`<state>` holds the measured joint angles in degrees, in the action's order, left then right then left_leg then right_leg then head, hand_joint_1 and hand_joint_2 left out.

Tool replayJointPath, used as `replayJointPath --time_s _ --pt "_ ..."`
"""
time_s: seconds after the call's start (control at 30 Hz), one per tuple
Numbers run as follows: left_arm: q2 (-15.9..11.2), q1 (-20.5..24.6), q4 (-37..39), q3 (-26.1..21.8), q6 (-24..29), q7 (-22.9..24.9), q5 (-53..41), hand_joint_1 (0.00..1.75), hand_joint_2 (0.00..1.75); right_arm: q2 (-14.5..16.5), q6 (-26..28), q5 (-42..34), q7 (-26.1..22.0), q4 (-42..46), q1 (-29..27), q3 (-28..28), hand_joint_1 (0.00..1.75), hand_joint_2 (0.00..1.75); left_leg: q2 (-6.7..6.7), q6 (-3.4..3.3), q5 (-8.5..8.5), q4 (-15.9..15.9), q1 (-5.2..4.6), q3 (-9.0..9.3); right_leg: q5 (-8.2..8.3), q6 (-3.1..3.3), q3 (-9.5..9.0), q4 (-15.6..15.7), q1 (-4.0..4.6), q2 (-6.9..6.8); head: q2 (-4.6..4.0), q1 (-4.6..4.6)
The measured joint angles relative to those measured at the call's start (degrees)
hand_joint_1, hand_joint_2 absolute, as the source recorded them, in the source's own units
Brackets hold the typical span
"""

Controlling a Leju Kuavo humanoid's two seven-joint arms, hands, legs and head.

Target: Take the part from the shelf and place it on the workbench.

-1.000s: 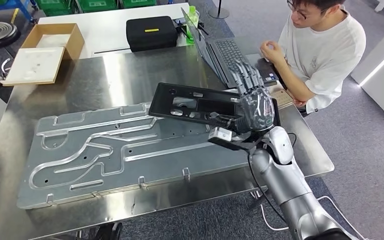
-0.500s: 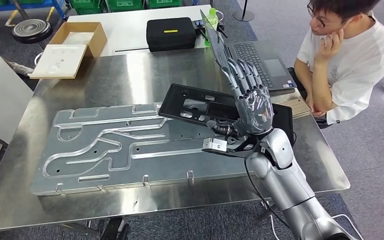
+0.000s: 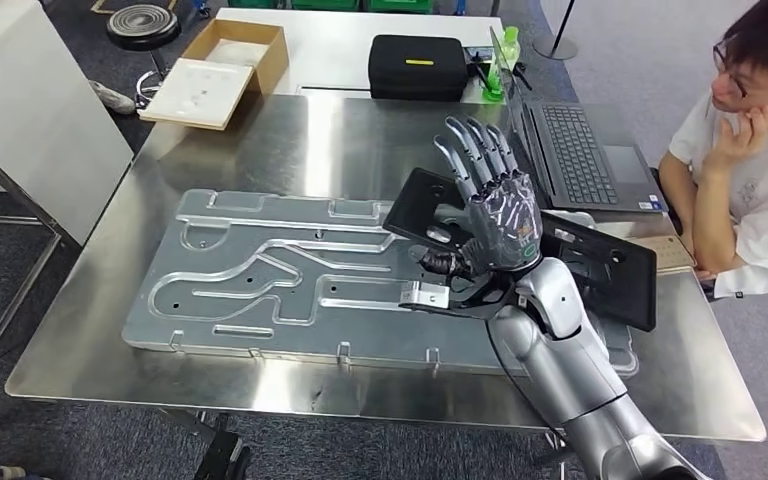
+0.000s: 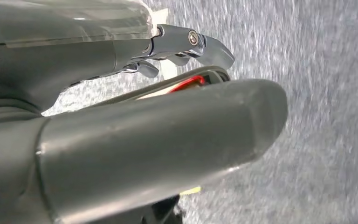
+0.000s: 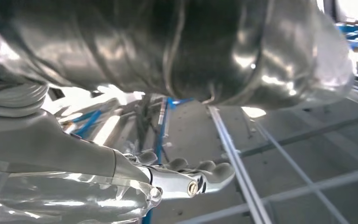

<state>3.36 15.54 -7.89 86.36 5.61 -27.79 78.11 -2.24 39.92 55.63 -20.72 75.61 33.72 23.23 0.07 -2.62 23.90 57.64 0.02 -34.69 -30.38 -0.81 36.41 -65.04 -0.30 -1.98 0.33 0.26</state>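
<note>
From my seat the machined aluminium plate (image 3: 300,285) with its routed channels takes up the 9 o'clock side of the steel workbench (image 3: 90,330), lying flat. Moving toward centre, my right hand (image 3: 495,215) is open above the part, a black plastic frame panel (image 3: 600,265) resting on the right end of that plate; the thumb looks clear of the near edge while the fingers (image 3: 470,150) stick straight up past the far edge, so it's an open hand rather than a grip. The panel is a long flat rectangle with cut-out windows and small holes, matte black, tilted with its 3 o'clock end hanging out toward the laptop (image 3: 585,155) and the person (image 3: 750,150) sitting at 2 o'clock. My guess: it's light and fairly stiff but thin, so it could flex or pivot if I grip off-centre near one end. Smooth plastic, so probably a bit slippery. I'd want the hold on a solid rail between windows, not a thin web. The left hand (image 4: 121,140) hangs over grey floor in its wrist view, and it's open.
</note>
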Motion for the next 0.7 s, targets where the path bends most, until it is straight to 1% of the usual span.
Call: replayJointPath --time_s 0.03,0.07,0.1,0.13,0.17,0.2,0.23,0.27,0.3,0.33,0.37,0.4,0.43,0.47,0.5,0.53,0.57,0.6,0.63,0.67,0.7 --pt "0.03 0.07 0.0 0.0 -0.01 0.01 -0.03 0.0 0.0 -0.02 0.02 0.03 0.04 0.02 -0.03 0.01 0.0 0.0 -0.56 -0.14 -0.04 0.02 -0.01 -0.03 -1.68 -0.07 1.89 -3.74 -0.03 1.0 0.0 0.01" --pt "0.05 0.09 0.0 0.0 -0.02 0.01 -0.05 0.0 0.0 -0.05 0.01 0.05 0.08 0.02 -0.08 0.02 0.0 0.0 -1.21 -0.2 -0.05 0.06 -0.03 -0.05 -2.83 -0.12 3.66 -7.15 -0.04 1.46 0.0 0.01" --pt "0.09 0.05 0.0 0.0 -0.03 0.01 -0.06 0.0 0.0 -0.07 0.01 0.07 0.1 0.02 -0.11 0.05 0.0 0.0 -1.92 -0.22 -0.06 0.13 -0.06 -0.07 -3.03 -0.13 4.82 -9.14 -0.05 1.66 0.0 0.0" --pt "0.1 -0.01 0.0 0.0 -0.05 0.01 -0.06 0.0 0.0 -0.1 -0.01 0.09 0.13 0.03 -0.07 0.1 0.0 0.0 -2.66 -0.21 -0.05 0.24 -0.06 -0.08 -2.15 -0.08 5.05 -9.16 -0.05 1.79 0.0 0.0" --pt "0.11 -0.05 0.0 0.0 -0.05 0.01 -0.06 0.0 0.0 -0.12 -0.02 0.11 0.19 0.06 0.04 0.15 0.0 0.0 -3.43 -0.17 -0.01 0.39 -0.05 -0.07 -0.31 0.04 4.22 -7.03 -0.06 2.05 0.0 0.0" --pt "0.14 -0.07 0.0 0.0 -0.05 0.01 -0.06 0.0 0.0 -0.14 -0.03 0.13 0.26 0.12 0.22 0.2 0.0 0.0 -4.17 -0.09 0.05 0.55 -0.02 -0.09 1.97 0.23 2.62 -3.33 -0.09 2.82 0.0 0.0" --pt "0.19 -0.04 0.0 0.0 -0.05 0.01 -0.06 0.0 0.0 -0.16 -0.05 0.15 0.34 0.17 0.43 0.23 0.0 0.0 -4.82 0.06 0.11 0.7 -0.06 -0.19 3.57 0.41 0.97 0.36 -0.18 4.11 0.0 -0.01" --pt "0.24 0.0 0.0 0.0 -0.05 0.02 -0.06 0.0 0.0 -0.17 -0.07 0.15 0.41 0.25 0.65 0.25 0.0 0.0 -5.39 0.24 0.15 0.88 -0.09 -0.36 4.61 0.51 -0.32 3.32 -0.26 5.17 0.0 -0.01" --pt "0.28 0.02 0.0 0.0 -0.06 0.03 -0.06 0.0 0.0 -0.18 -0.1 0.15 0.45 0.34 0.82 0.3 0.0 0.0 -5.9 0.49 0.13 0.96 -0.05 -0.58 4.94 0.55 -1.03 5.0 -0.28 5.9 0.0 -0.02" --pt "0.31 0.02 0.0 0.0 -0.06 0.05 -0.06 0.0 0.0 -0.18 -0.2 0.15 0.48 0.42 0.97 0.39 0.0 0.0 -6.42 0.79 0.05 0.94 0.0 -0.79 4.73 0.58 -1.22 5.44 -0.25 5.98 0.0 -0.02" --pt "0.31 -0.03 0.0 0.0 -0.06 0.07 -0.05 0.0 0.0 -0.17 -0.31 0.15 0.5 0.53 1.15 0.53 0.0 0.0 -7.03 1.14 -0.04 0.88 0.08 -0.93 4.85 0.71 -1.33 5.71 -0.26 5.35 0.0 -0.01" --pt "0.28 -0.12 0.0 0.0 -0.06 0.09 -0.05 0.0 0.0 -0.17 -0.48 0.15 0.56 0.64 1.37 0.69 0.0 0.0 -7.23 1.46 0.0 0.92 0.16 -1.05 4.97 0.98 -1.51 5.96 -0.33 4.66 0.0 -0.01" --pt "0.25 -0.2 0.0 0.0 -0.05 0.11 -0.05 0.0 0.0 -0.15 -0.66 0.15 0.64 0.75 1.62 0.84 0.0 0.0 -6.54 1.76 0.42 1.45 0.07 -1.31 5.11 1.3 -1.74 6.32 -0.44 4.04 0.0 -0.02" --pt "0.21 -0.22 0.0 0.0 -0.05 0.14 -0.04 0.0 0.0 -0.13 -0.81 0.15 0.75 0.9 1.85 0.93 0.0 0.0 -5.27 2.04 1.38 2.93 -0.02 -1.99 5.26 1.68 -1.98 6.71 -0.57 3.32 0.0 -0.09" --pt "0.18 -0.2 0.0 0.0 -0.05 0.17 -0.04 0.0 0.0 -0.11 -0.99 0.15 0.85 1.04 2.02 0.98 0.0 0.0 -3.61 2.26 2.9 5.57 0.0 -3.2 5.32 1.96 -2.15 6.94 -0.55 2.61 0.0 -0.15" --pt "0.19 -0.16 0.0 0.0 -0.04 0.21 -0.04 0.0 0.0 -0.09 -1.15 0.16 0.92 1.15 2.11 1.03 0.0 0.0 -2.12 2.51 4.72 9.18 0.04 -4.93 5.3 2.16 -2.24 7.03 -0.46 1.91 0.0 -0.22" --pt "0.2 -0.16 0.0 0.0 -0.04 0.26 -0.04 0.0 0.0 -0.1 -1.28 0.16 0.96 1.24 2.17 1.09 0.0 0.0 -1.35 2.73 6.31 12.92 0.23 -6.78 5.24 2.28 -2.25 7.03 -0.36 1.12 0.0 -0.26" --pt "0.2 -0.24 0.0 0.0 -0.03 0.32 -0.04 0.0 0.0 -0.11 -1.37 0.17 0.98 1.26 2.19 1.19 0.0 0.0 -0.94 2.93 7.13 15.63 0.42 -8.13 5.17 2.27 -2.25 7.0 -0.3 0.36 0.0 -0.26" --pt "0.21 -0.35 0.0 0.0 -0.03 0.37 -0.03 0.0 0.0 -0.12 -1.43 0.17 1.0 1.27 2.18 1.29 0.0 0.0 -0.68 3.09 6.92 16.45 0.57 -8.57 5.08 2.21 -2.26 6.96 -0.29 -0.38 0.0 -0.26" --pt "0.21 -0.44 0.0 0.0 -0.03 0.4 -0.02 0.0 0.0 -0.12 -1.43 0.17 1.02 1.31 2.18 1.36 0.0 0.0 -0.39 3.19 5.69 14.99 0.68 -7.83 4.96 2.1 -2.29 6.88 -0.3 -1.07 0.0 -0.26" --pt "0.2 -0.48 0.0 0.0 -0.03 0.42 0.01 0.0 0.0 -0.12 -1.43 0.17 1.03 1.39 2.2 1.41 0.0 0.0 0.26 3.22 3.84 11.6 0.74 -6.04 4.8 1.93 -2.35 6.76 -0.32 -1.73 0.0 -0.26"
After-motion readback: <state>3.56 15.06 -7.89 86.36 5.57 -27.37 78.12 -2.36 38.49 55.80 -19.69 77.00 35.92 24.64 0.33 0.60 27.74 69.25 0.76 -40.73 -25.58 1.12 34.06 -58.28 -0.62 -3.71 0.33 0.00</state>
